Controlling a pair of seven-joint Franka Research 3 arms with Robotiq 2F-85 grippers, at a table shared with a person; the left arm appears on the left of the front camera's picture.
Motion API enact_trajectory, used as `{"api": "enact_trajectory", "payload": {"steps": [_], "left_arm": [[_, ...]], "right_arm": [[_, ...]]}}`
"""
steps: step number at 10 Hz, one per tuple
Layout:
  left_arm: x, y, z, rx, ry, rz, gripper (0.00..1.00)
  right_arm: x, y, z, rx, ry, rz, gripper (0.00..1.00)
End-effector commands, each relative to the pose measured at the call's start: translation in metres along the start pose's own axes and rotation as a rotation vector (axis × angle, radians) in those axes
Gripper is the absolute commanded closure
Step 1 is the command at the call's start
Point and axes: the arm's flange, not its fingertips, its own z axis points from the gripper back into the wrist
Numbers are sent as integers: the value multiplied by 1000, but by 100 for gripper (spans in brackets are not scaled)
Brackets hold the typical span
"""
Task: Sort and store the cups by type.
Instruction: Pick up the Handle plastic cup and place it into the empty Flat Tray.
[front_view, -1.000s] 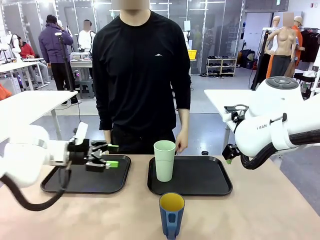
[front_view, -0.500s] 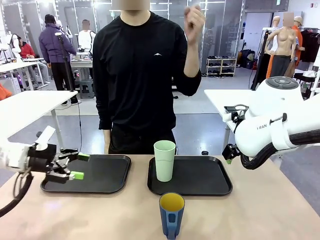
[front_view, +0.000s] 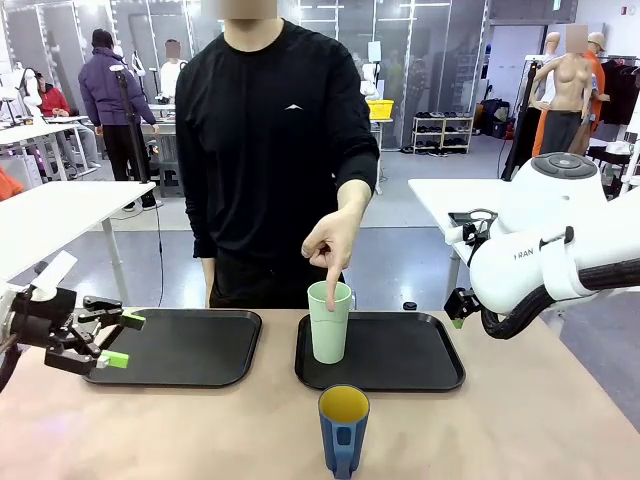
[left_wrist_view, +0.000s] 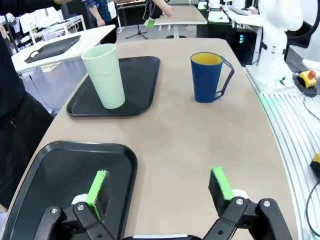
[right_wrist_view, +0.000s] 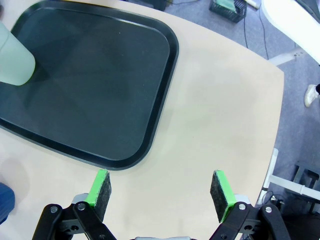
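The pale mint-green tumbler (front_view: 329, 325) stands upright on the left part of the right black tray (front_view: 410, 365). A person's hand (front_view: 330, 243) points down, one fingertip at its rim. The dark blue mug (front_view: 343, 428), yellow inside, stands on the bare table near the front edge, handle toward the camera. My left gripper (front_view: 125, 339) hovers open and empty over the left end of the left tray (front_view: 200, 350). The left wrist view shows the tumbler (left_wrist_view: 104, 75) and the mug (left_wrist_view: 207, 77) far ahead of the open gripper (left_wrist_view: 160, 187). My right gripper (right_wrist_view: 161, 192) is open above bare table, beside the right tray's (right_wrist_view: 100, 100) corner.
The person stands at the far side behind the trays. My right arm (front_view: 560, 250) hangs bulky over the table's right edge. In the right wrist view the tumbler (right_wrist_view: 15, 62) sits at the tray's far end. Bare table lies between the trays and around the mug.
My left arm has drawn back to the left, from over the left tray's middle to its left end. The person's hand rose, then came down to point at the tumbler.
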Motion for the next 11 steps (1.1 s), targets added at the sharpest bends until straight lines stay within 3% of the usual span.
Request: {"api": "enact_trajectory", "payload": {"steps": [1,2,7,9,11], "left_arm": [[1,-2,5,-19,46,23,0],[0,0,0,0,0,0,0],[-1,-1,1,-8,9,1,0],[11,0,19,43,232,-66,0],[17,-12,37,107,385,-54,0]], "right_arm": [[0,-1,0,0,-1,-2,0],[0,-1,0,0,-1,-2,0],[0,-1,0,0,-1,-2,0],[0,-1,0,0,-1,-2,0],[0,-1,0,0,-1,-2,0]]}}
